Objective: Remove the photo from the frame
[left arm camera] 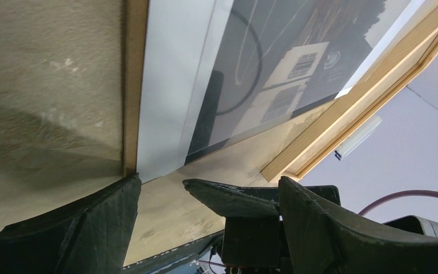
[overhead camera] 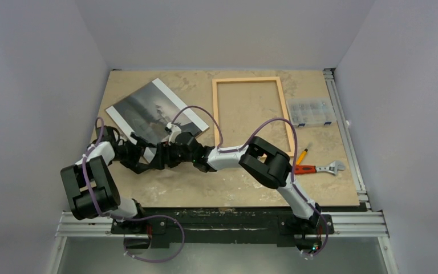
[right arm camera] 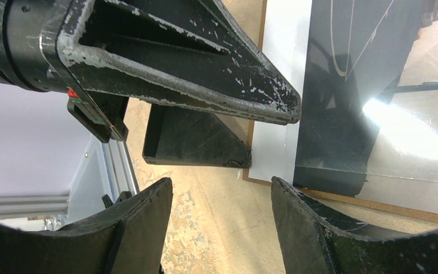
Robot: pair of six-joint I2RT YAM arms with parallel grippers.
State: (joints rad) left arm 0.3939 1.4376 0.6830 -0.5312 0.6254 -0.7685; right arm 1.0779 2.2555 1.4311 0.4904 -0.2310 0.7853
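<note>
The photo [overhead camera: 148, 108] lies out of the frame, flat and turned aslant on the far-left part of the counter [overhead camera: 205, 188]. Its dark print faces up, with a white band along its left edge and another along its right. It rests on a brown backing board [left arm camera: 132, 85], whose edge shows as a thin strip past the left band. A clear sheet [right arm camera: 422, 182] lies over it and catches the glare.

My left fingers [left arm camera: 313, 222] stand wide apart and hold nothing. They sit low over the counter at the photo's near corner. The tip of one looks to meet the corner of the board; the other hangs off to the side, clear of the sheet.

My right fingers [right arm camera: 319, 228] come in from the opposite side toward the same corner. They are spread with only bare counter between them. One reaches into the gap of my left pair, and the photo's left white band lies just beyond their tips.

The frame [overhead camera: 251, 80] lies by the middle of the counter's far edge, just right of the photo. Its wooden rails enclose bare counter. Further right sit a clear organizer box [overhead camera: 313, 111] and, nearer me, a red-handled wrench [overhead camera: 322, 169].
</note>
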